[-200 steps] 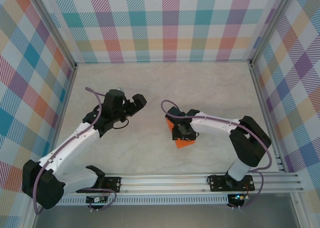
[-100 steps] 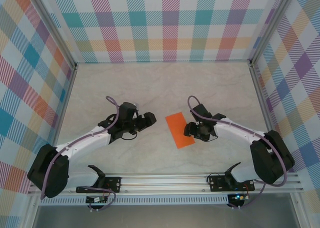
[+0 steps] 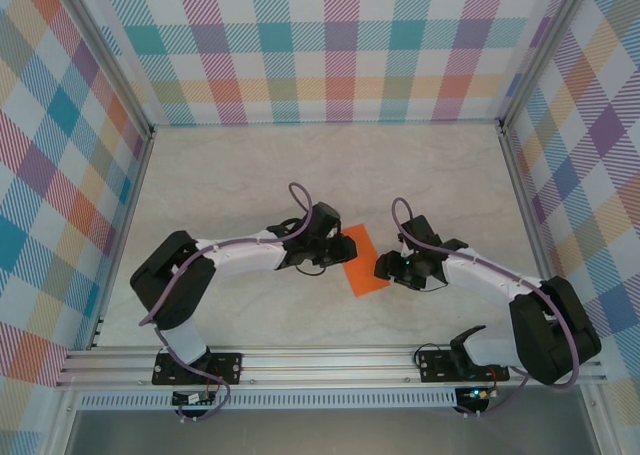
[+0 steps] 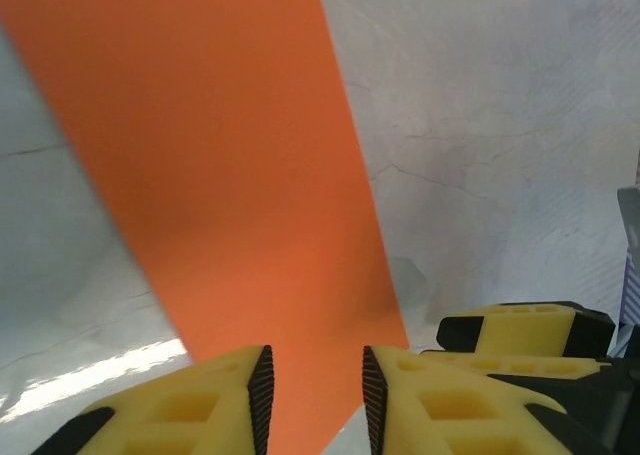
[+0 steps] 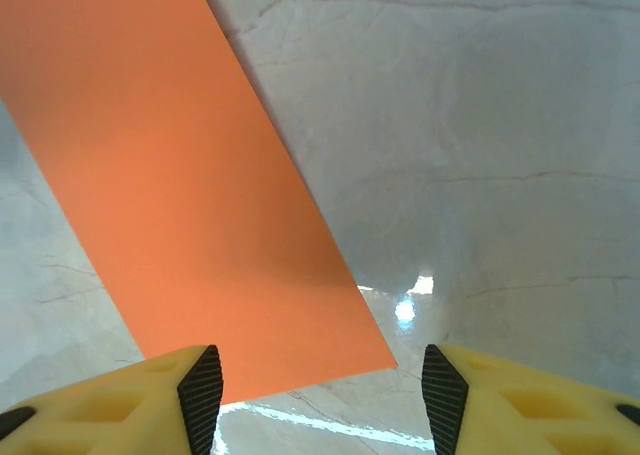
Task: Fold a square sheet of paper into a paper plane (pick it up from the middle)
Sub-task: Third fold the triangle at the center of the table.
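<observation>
The square sheet of paper (image 3: 366, 267) lies flat on the table as a long bright-orange rectangle, slanting from upper left to lower right. My left gripper (image 3: 340, 248) hangs over its upper left end. In the left wrist view the paper (image 4: 220, 175) runs under the left gripper (image 4: 315, 405), whose jaws stand a narrow gap apart with nothing pinched. My right gripper (image 3: 384, 267) is at the paper's right edge. In the right wrist view the right gripper (image 5: 322, 400) is part open over the corner of the paper (image 5: 170, 175). The right gripper's yellow fingers (image 4: 515, 330) show beside the paper.
Pale marble-look tabletop (image 3: 300, 175) all round the paper. Plaid walls on three sides with metal posts (image 3: 140, 135) at the corners. An aluminium rail (image 3: 330, 360) with both arm bases runs along the near edge. The two grippers are close together at the middle.
My left arm has swung right to the paper and its jaws have narrowed. My right gripper has come off the top of the paper to its right edge.
</observation>
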